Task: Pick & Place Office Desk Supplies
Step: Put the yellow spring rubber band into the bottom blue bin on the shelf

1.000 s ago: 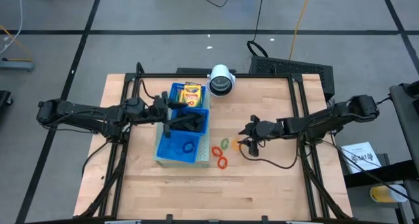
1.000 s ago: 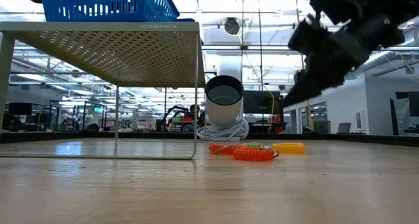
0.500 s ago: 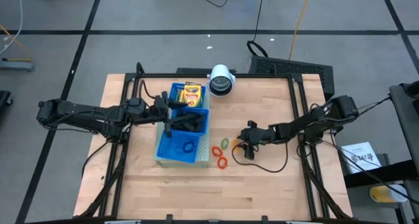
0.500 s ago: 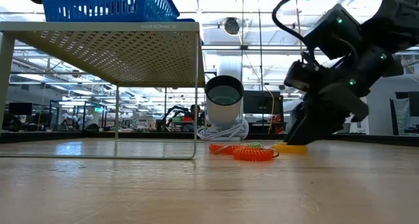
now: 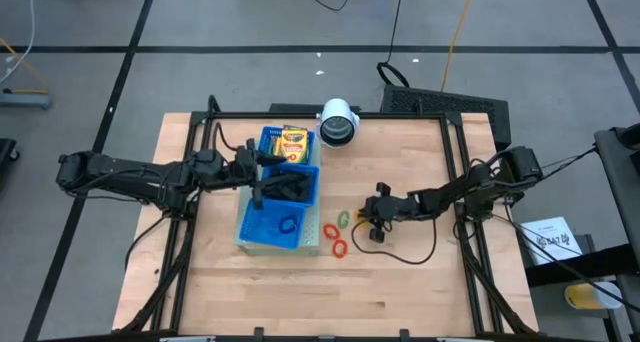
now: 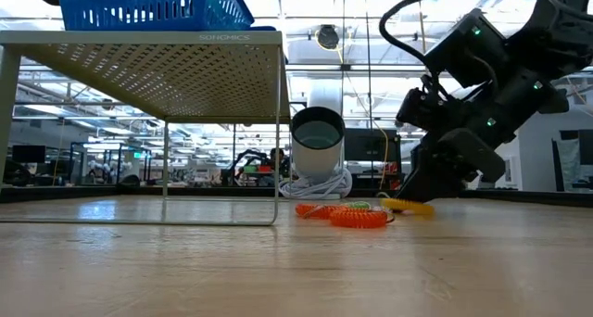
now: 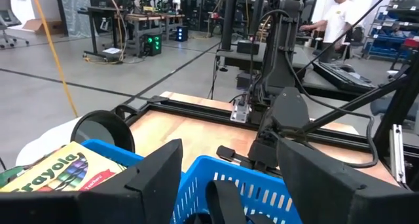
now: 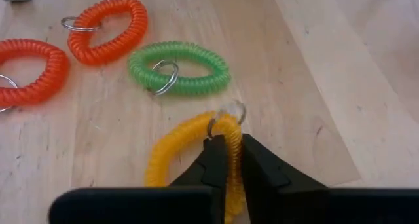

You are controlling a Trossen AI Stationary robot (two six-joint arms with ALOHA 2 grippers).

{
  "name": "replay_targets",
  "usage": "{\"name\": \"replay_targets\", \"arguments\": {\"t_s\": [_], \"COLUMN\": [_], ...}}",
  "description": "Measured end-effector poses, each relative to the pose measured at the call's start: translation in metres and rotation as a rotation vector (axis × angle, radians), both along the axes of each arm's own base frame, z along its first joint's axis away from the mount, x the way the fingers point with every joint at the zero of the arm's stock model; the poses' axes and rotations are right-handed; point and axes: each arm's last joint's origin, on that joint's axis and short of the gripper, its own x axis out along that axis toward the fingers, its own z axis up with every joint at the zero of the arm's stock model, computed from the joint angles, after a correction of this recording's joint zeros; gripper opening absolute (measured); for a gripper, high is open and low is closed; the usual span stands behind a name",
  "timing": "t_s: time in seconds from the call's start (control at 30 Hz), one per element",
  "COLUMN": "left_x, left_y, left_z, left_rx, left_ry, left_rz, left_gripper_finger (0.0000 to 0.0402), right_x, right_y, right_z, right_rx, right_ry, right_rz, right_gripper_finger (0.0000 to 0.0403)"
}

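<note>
Yellow coil ring [image 8: 196, 145], lower centre of the right wrist view, looks light and springy, and the right gripper [image 8: 228, 160] pinches its band nearly shut beside the metal loop [image 8: 230, 112].

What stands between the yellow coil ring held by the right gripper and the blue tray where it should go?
The right gripper is shut on the yellow ring. Between it and the blue tray lie the green ring and two orange-red rings on the table. They lie flat, so a lifted carry would probably pass over them.
</note>
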Motion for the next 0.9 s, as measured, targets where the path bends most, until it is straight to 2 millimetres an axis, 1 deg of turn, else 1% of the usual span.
{"name": "replay_targets", "arguments": {"t_s": [0.13, 0.23, 0.3, 0.37, 0.47, 0.57, 0.67, 0.77, 0.9], "left_x": [0.0, 0.0, 0.0, 0.0, 0.0, 0.0, 0.003, 0.01, 0.025], "left_y": [0.0, 0.0, 0.0, 0.0, -0.001, -0.001, -0.002, -0.007, -0.013], "left_z": [0.0, 0.001, 0.002, 0.002, 0.004, 0.004, 0.007, 0.008, 0.005], "left_rx": [-0.005, -0.022, -0.031, -0.035, -0.052, -0.055, -0.071, -0.069, -0.048], "left_ry": [-0.001, -0.015, -0.024, -0.03, -0.05, -0.054, -0.102, -0.156, -0.219], "left_rz": [0.001, 0.001, 0.002, 0.001, -0.002, -0.003, -0.013, -0.06, -0.131], "left_gripper_finger": [0.0253, 0.0253, 0.0253, 0.0253, 0.0253, 0.0253, 0.0253, 0.0253, 0.0253], "right_x": [0.002, 0.0, 0.0, 0.0, -0.002, -0.004, -0.004, -0.004, -0.003], "right_y": [0.0, 0.0, 0.0, -0.001, -0.004, -0.006, -0.007, -0.007, -0.007], "right_z": [0.007, 0.018, 0.03, 0.046, 0.067, 0.09, 0.11, 0.124, 0.131], "right_rx": [-0.001, -0.039, -0.073, -0.098, -0.142, -0.196, -0.248, -0.297, -0.323], "right_ry": [-0.049, -0.081, -0.129, -0.207, -0.304, -0.444, -0.58, -0.698, -0.779], "right_rz": [0.019, 0.068, 0.098, 0.116, 0.136, 0.151, 0.158, 0.166, 0.162], "right_gripper_finger": [0.0029, 0.0027, 0.002, 0.0016, 0.0019, 0.0026, 0.0027, 0.002, 0.0018]}}
